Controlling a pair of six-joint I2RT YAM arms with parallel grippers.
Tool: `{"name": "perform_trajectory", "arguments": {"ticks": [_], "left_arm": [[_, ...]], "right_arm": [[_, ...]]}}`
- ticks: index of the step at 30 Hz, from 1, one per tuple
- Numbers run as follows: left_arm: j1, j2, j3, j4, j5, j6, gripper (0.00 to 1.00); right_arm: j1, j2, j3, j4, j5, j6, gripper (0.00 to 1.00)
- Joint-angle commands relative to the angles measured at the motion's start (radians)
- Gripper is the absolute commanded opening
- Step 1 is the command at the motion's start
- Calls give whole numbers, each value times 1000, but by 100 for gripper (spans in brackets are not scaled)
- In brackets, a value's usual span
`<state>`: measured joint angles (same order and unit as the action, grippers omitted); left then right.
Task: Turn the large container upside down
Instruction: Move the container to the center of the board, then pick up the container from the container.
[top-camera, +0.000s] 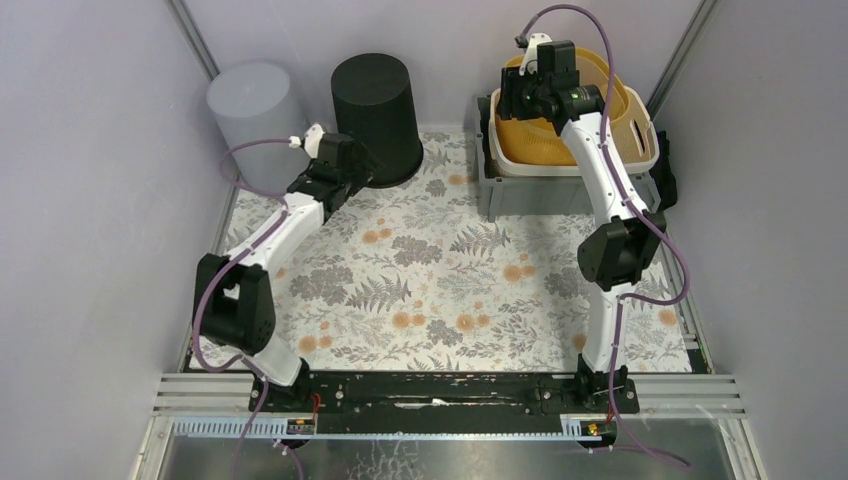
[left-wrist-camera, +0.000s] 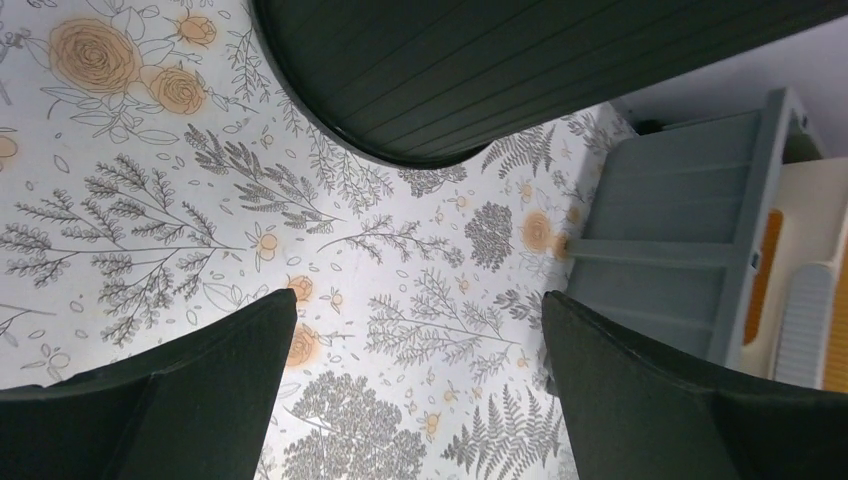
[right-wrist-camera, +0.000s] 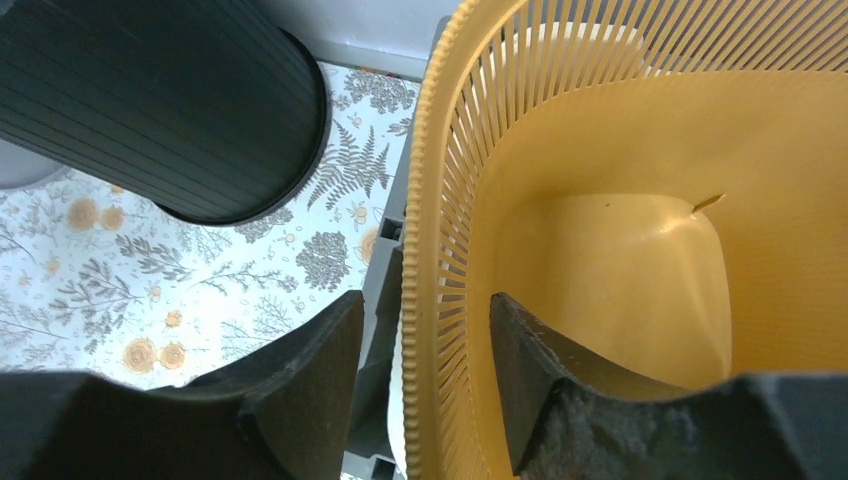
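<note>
Straddling yellow basket (right-wrist-camera: 430, 200) rim, right gripper (right-wrist-camera: 425, 305) part-open; left gripper (left-wrist-camera: 418, 300) wide open, empty, beside black container (left-wrist-camera: 500, 70).

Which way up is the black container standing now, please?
Upside down: the black container has its wide lipped rim on the floral mat, narrower end up.

Wearing white shells on the left arm (top-camera: 275, 232) and right arm (top-camera: 603, 165), bulging into black joint housings, trailing looped purple cables (top-camera: 233, 165), ending in matte black wedge-shaped fingers (left-wrist-camera: 640, 400), sitting on a black base rail (top-camera: 440, 392).
</note>
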<state>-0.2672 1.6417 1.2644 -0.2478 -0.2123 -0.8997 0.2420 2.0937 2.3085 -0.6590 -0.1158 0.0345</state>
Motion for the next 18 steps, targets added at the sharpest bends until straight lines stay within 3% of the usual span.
{"name": "perform_trajectory", "arguments": {"ticks": [1,7,15,18], "left_arm": [[4,-78,-61,-35,15,35,100],[5,-129,-85,-86,23,63,100],[5,-256,-122,-125,27,89,100],[5,-306,-110,-171,35,94,100]], "right_arm": [[4,4,36,-52,39,-33,53],[28,7,38,-112,138,-83,39],[31,-37,2,-74,252,-75,0],[30,-26,60,-59,308,-81,0]]}}
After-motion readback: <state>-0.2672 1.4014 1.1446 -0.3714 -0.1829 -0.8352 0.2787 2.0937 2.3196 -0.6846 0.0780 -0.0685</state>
